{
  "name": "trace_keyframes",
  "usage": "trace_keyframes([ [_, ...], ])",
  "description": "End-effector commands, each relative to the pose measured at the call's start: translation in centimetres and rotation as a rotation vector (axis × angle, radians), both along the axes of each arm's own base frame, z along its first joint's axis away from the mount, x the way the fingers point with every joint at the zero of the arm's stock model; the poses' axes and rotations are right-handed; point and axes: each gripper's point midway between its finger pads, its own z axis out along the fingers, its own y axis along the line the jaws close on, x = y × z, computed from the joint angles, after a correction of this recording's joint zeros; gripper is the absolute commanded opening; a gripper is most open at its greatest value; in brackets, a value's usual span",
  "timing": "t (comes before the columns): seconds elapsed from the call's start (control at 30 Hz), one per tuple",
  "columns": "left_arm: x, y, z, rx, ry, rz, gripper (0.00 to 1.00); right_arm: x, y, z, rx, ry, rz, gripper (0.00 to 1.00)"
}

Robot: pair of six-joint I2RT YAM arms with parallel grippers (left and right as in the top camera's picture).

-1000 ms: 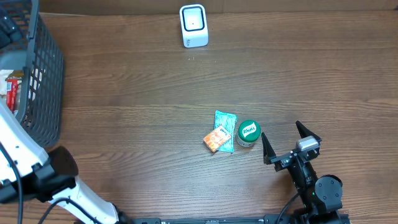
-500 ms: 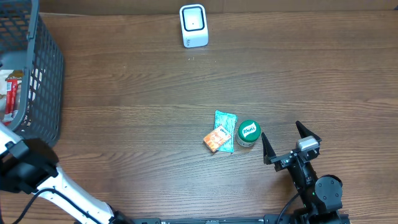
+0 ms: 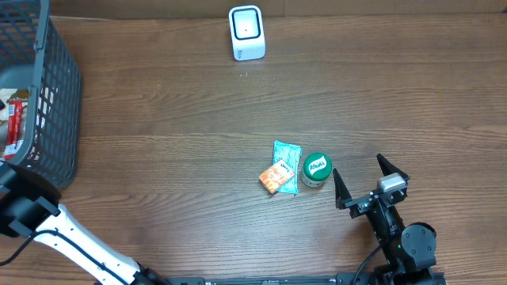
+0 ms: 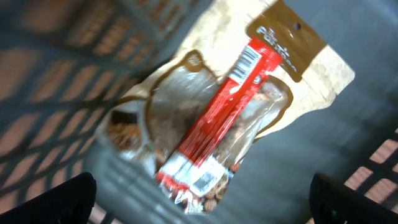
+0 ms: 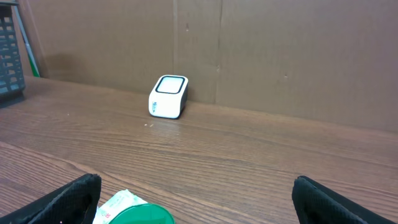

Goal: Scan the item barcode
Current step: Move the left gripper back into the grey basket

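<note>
In the left wrist view a red stick packet [image 4: 214,118] with a barcode near its top end lies on a tan snack bag [image 4: 186,93] on the floor of the grey basket [image 4: 348,124]. My left gripper [image 4: 205,202] hangs open above them, holding nothing. The white scanner [image 3: 245,33] stands at the table's far edge and also shows as the scanner [image 5: 168,96] in the right wrist view. My right gripper [image 3: 370,184] rests open near the front edge, just right of a green-lidded jar [image 3: 315,168].
The dark basket [image 3: 55,95] stands at the left edge with the red packet [image 3: 11,119] inside. A teal packet [image 3: 286,165] and an orange box [image 3: 276,176] lie beside the jar. My left arm [image 3: 36,212] reaches in at lower left.
My left arm's dark joint has swung left and slightly up towards the frame edge in the overhead view. The right arm and the table items have not moved.
</note>
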Motion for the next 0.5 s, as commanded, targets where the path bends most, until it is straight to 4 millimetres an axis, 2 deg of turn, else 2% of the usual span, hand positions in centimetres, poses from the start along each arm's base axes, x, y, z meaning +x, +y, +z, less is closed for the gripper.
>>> trace_keyframes([
  [0.0, 1.2, -0.3, -2.9, -0.036, 0.013, -0.138, 1.0, 0.0, 0.1, -0.3, 0.004, 0.002, 0.006, 1.0],
  [0.2, 2.2, 0.1, -4.9, -0.037, 0.01, -0.193, 1.0, 0.0, 0.1, -0.3, 0.004, 0.002, 0.006, 1.0],
  [0.47, 3.2, -0.7, -9.1, -0.101, 0.026, -0.299, 1.0, 0.0, 0.1, -0.3, 0.004, 0.002, 0.006, 1.0],
])
